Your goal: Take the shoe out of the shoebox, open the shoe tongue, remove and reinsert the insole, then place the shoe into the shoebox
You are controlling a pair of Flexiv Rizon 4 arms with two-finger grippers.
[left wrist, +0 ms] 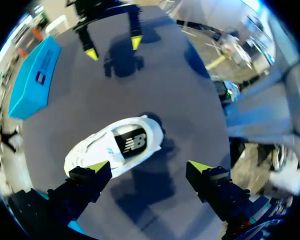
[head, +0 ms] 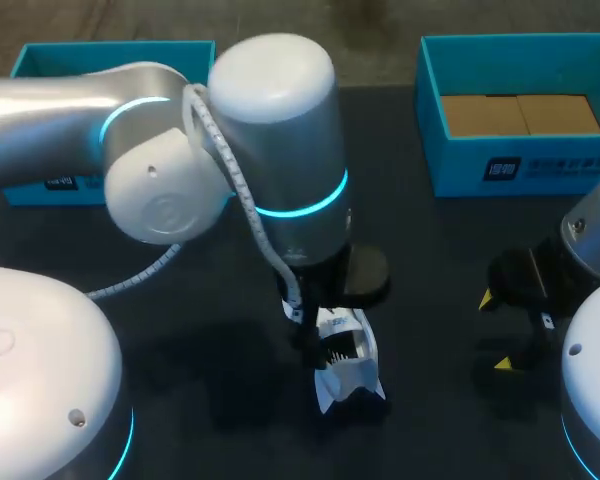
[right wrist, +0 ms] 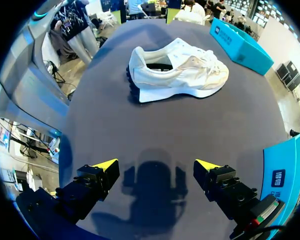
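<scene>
Shoe point(right wrist: 175, 70) out on the tabletop point(right wrist: 190, 135), upright.
Left end effector point(left wrist: 149, 166) hangs over it, released (fingers spread wide); right end effector point(right wrist: 157, 164) released too, well apart.

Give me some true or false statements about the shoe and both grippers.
The shoe stands on the table, outside the left blue box and the right blue box. True.
The left gripper is shut on the shoe. False: its fingers are open, one beside the shoe.
The right gripper is open, apart from the shoe. True.
The shoe lies on its side. False: it stands upright on its sole.
</scene>
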